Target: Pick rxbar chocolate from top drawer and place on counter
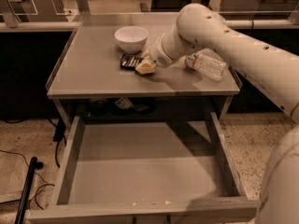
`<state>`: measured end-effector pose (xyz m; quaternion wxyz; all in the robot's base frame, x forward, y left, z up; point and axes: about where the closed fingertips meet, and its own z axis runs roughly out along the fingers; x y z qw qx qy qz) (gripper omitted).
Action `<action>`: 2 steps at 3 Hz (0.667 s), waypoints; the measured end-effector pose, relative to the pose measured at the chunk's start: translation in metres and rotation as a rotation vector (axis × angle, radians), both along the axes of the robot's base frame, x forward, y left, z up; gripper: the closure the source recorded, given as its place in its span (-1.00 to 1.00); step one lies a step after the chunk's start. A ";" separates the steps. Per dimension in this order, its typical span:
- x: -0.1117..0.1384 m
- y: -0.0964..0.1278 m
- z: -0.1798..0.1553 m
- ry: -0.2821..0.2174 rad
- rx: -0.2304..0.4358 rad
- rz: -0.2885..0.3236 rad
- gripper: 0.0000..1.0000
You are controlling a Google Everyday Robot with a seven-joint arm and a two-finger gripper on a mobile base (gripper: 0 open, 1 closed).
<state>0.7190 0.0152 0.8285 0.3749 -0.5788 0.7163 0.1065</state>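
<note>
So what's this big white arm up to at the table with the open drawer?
The robot's gripper sits low over the counter, right at the rxbar chocolate, which lies flat beside a white bowl. A water bottle lies on the counter too. The top drawer below is pulled out.

Gripper (145,67) beside rxbar chocolate (128,61) on counter (93,73), before bowl (131,38).

The counter (93,73) bears bowl (131,38), bottle (207,65) and rxbar chocolate (128,61) beside the gripper (145,67).
</note>
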 end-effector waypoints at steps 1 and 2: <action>0.000 0.000 0.000 0.000 0.000 0.000 0.19; 0.000 0.000 0.000 0.000 0.000 0.000 -0.27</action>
